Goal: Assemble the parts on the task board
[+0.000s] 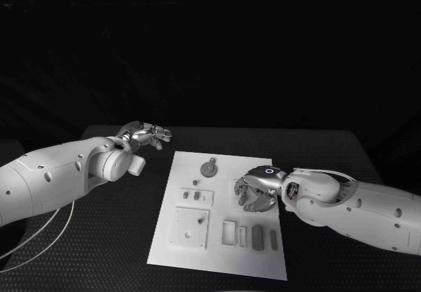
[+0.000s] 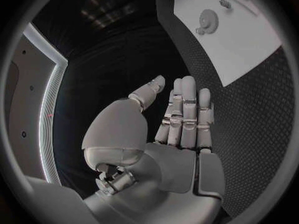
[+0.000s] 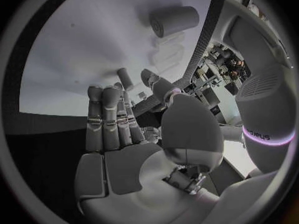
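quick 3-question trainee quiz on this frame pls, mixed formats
1. True or false: the left hand rests on the white board.
2. Which hand hovers over the board's right side? A) left hand B) right hand C) neither
3. Fill in: the round gear lies near the board's ____ end, seen from the robot.

Key:
1. False. It hangs over the black table, off the board's far left corner, fingers apart, holding nothing.
2. B. Its fingers point down at the board and hold nothing.
3. Far.
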Robot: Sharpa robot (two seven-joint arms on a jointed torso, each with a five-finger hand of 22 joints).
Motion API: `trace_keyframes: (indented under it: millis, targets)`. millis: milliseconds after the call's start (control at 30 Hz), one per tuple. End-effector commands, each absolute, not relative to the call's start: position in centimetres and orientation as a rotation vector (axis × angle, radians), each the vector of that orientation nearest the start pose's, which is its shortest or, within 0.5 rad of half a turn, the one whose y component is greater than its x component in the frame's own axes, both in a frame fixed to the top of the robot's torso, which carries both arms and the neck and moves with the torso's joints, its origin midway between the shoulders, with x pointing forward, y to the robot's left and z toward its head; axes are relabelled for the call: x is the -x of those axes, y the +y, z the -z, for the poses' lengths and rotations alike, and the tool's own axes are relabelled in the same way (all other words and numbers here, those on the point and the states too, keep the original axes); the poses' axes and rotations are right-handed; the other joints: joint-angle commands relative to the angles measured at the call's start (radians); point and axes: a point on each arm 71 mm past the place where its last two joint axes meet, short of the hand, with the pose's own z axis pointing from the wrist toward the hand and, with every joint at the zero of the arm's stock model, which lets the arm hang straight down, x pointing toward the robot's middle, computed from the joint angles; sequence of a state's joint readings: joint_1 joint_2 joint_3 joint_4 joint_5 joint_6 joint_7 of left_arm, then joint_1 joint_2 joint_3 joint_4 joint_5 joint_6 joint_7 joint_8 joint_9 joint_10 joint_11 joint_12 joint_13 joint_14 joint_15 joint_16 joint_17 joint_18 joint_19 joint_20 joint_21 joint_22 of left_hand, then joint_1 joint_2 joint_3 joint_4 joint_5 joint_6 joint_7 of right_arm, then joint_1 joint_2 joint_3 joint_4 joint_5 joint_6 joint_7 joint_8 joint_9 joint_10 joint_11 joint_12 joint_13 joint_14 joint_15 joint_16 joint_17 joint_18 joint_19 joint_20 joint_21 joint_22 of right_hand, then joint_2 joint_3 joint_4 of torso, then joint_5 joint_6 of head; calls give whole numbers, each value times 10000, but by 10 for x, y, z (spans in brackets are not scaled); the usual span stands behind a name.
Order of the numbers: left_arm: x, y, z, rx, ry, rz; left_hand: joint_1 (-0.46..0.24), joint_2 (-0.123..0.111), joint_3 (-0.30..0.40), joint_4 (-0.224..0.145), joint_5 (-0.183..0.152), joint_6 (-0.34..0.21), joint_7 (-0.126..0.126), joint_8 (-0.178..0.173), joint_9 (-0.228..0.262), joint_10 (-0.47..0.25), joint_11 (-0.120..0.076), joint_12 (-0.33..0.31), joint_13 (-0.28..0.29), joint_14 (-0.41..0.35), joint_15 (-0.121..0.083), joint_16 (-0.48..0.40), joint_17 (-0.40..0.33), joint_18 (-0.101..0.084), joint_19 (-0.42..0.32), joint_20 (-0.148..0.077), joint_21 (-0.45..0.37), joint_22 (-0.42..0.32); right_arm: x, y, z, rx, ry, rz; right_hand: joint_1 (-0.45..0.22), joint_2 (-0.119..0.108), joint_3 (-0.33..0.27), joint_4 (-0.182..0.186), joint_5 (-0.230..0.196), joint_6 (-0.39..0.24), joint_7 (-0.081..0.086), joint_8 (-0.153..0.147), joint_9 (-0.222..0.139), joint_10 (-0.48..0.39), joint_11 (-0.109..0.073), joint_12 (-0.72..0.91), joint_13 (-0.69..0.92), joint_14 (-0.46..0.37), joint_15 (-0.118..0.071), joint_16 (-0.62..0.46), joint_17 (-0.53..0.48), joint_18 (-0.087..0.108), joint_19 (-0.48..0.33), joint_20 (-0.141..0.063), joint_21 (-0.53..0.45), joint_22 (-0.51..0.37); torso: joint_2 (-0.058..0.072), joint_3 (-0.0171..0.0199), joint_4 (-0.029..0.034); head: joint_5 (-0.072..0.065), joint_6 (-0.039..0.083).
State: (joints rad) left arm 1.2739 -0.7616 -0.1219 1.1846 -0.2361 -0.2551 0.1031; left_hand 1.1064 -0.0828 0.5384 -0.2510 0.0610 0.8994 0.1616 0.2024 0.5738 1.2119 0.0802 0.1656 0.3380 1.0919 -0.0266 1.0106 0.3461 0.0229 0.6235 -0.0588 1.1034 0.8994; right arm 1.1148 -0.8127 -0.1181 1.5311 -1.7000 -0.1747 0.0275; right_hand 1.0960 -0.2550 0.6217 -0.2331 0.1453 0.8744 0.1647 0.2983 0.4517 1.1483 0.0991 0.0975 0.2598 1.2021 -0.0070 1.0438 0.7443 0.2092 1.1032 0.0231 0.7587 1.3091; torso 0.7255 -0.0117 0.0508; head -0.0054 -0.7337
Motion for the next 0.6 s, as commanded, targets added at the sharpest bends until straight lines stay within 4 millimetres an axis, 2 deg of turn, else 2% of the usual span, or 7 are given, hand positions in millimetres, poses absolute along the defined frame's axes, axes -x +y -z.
trace_keyframes:
  millis: [33,67,167,467,600]
  targets:
    - [-546,273,201,10274,16463,10901,-89,-35,-46,-11,-35,-14,74,45,-9,-87,-14,72,14,36,-17,-45,13,39,4,-662,-34,-10,-440,-169,258,6255,18006,-6520,253,-107,416,170,-547,196,-12,80,-11,162,-45,104,4,19,-96,45,-45,526,21,-27,63,95,1,-13,12,6,-28]
    - [-546,273,201,10276,16469,10900,-89,-34,-46,-11,-35,-14,74,45,-9,-88,-14,73,14,36,-17,-45,14,39,4,-662,-34,-10,-440,-169,258,6287,17998,-6487,334,-169,674,294,-744,287,-39,116,-17,243,-66,141,10,44,-129,49,-67,526,40,-25,71,93,1,-14,13,5,-31]
    - [-546,273,201,10275,16475,10904,-92,-34,-47,-8,-36,-16,74,46,-10,-89,-14,76,15,37,-17,-46,15,39,4,-662,-33,-11,-439,-168,259,6370,17971,-6519,495,-212,1014,370,-734,547,-136,232,-2,482,-139,259,51,64,-193,52,-99,526,36,-28,91,109,-2,-18,10,7,-41]
    - [-546,273,201,10266,16569,10956,-146,-35,-67,31,-36,-31,81,47,-17,-112,-10,102,26,37,-14,-55,27,34,2,-659,-30,-17,-439,-165,259,6481,17755,-6412,635,-110,1611,588,-939,1088,-335,438,6,1002,-324,483,140,168,-370,114,-137,526,116,-73,215,152,-3,-16,14,8,-78]
    - [-546,273,201,10272,16636,11020,-203,-36,-83,75,-36,-44,85,50,-24,-135,-8,124,35,34,-12,-65,38,32,-1,-658,-27,-24,-440,-165,258,6418,17603,-6380,738,-114,2079,722,-930,1329,-433,532,26,1243,-417,573,182,257,-471,217,-88,526,240,-132,320,163,-2,-18,14,3,-91]
